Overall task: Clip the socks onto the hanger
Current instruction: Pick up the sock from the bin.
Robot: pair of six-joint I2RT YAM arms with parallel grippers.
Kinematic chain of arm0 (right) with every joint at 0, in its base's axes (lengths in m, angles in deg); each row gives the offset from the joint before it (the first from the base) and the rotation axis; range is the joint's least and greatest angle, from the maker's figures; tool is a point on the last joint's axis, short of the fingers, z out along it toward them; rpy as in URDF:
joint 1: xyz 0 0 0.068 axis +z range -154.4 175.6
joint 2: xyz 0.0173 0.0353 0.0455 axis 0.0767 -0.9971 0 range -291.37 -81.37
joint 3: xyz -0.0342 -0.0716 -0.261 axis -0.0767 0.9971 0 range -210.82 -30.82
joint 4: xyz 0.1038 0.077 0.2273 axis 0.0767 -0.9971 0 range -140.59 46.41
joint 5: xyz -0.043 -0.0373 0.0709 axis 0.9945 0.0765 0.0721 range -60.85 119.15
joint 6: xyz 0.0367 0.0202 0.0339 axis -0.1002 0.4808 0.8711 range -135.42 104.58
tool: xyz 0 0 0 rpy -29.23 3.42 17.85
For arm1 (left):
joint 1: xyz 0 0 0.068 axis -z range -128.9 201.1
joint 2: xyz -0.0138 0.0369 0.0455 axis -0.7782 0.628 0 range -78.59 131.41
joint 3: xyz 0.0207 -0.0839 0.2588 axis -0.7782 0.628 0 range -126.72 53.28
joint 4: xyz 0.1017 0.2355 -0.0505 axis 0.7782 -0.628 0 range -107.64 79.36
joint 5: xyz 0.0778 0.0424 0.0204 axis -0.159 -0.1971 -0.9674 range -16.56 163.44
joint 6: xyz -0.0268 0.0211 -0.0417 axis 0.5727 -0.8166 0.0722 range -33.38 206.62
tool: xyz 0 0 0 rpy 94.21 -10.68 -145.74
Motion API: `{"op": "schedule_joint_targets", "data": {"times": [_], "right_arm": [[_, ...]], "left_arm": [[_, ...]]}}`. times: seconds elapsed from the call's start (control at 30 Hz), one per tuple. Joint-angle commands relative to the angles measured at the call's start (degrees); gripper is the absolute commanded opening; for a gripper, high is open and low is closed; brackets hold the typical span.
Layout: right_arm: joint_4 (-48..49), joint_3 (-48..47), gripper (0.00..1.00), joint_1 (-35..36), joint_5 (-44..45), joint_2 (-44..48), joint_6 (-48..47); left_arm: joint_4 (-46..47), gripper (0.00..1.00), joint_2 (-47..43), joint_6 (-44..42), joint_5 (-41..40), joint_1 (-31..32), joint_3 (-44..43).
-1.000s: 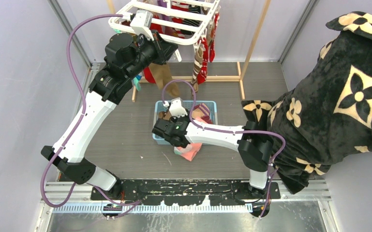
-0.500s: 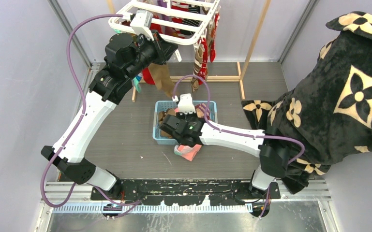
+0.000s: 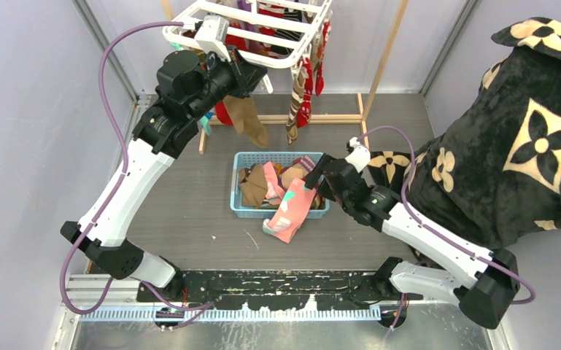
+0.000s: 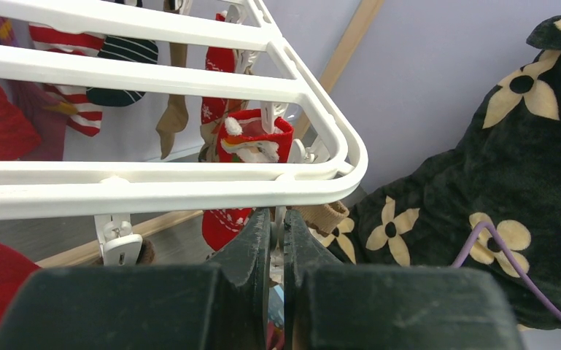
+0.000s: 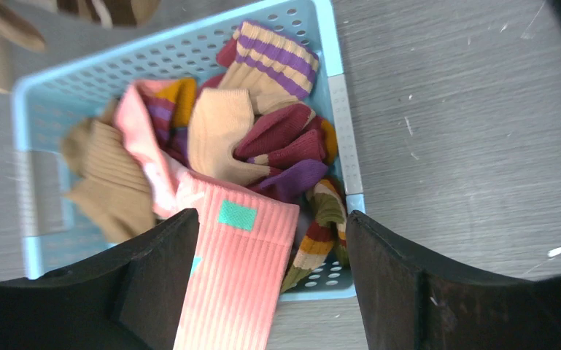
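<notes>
Though the black floral blanket (image 3: 525, 138) bulks largest, heaped just right of the right gripper (image 5: 271, 226), the white hanger (image 4: 190, 191) fills the space above the left gripper (image 4: 277, 233): a rounded rectangle of parallel bars with small clips dangling beneath, hung inside a pale wooden frame (image 3: 383, 58). Socks already hang from it beyond that gripper, among them a red Santa sock (image 4: 252, 142), a red-and-white striped one (image 3: 303, 87) and a tan sock (image 3: 252, 120). On the table (image 3: 190, 204), directly under the right gripper, sits a blue basket (image 5: 339, 109) holding a tangle of loose socks (image 5: 219, 131) in tan, maroon and purple stripes. A pink sock (image 3: 288, 215) drapes over its near rim, below the right gripper's wide-spread jaws, which hold nothing. The left gripper is closed at the hanger's near corner; whether it pinches a clip I cannot tell.
</notes>
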Motion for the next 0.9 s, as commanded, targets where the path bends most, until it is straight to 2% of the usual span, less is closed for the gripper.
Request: {"op": "schedule_joint_targets", "data": {"times": [0.0,0.13,0.23,0.63,0.77,0.87], "right_arm": [[6.6,2.8,0.78,-2.9,-17.6,3.6,7.3],[11.4,7.5,0.76,-6.5,-25.3,4.9,12.9],[12.8,8.7,0.74,-7.3,-27.6,3.8,15.1],[10.0,6.2,0.73,-8.6,-29.6,-3.1,14.5],[13.0,7.7,0.72,-9.5,-31.5,-3.4,14.8],[18.8,10.6,0.70,-11.1,-33.4,-1.6,16.2]], "left_arm": [[1.0,0.00,-1.8,-0.5,0.1,-0.2,-0.2],[0.8,0.00,-1.9,-0.6,0.1,-0.1,-0.2],[0.9,0.00,-2.0,-0.7,-0.1,-0.2,0.0],[0.7,0.00,-2.1,-0.6,-0.2,-0.2,-0.3],[0.6,0.00,-2.2,-0.8,-0.3,-0.2,-0.5],[0.6,0.00,-2.1,-0.8,-0.3,-0.2,-0.4]]}}
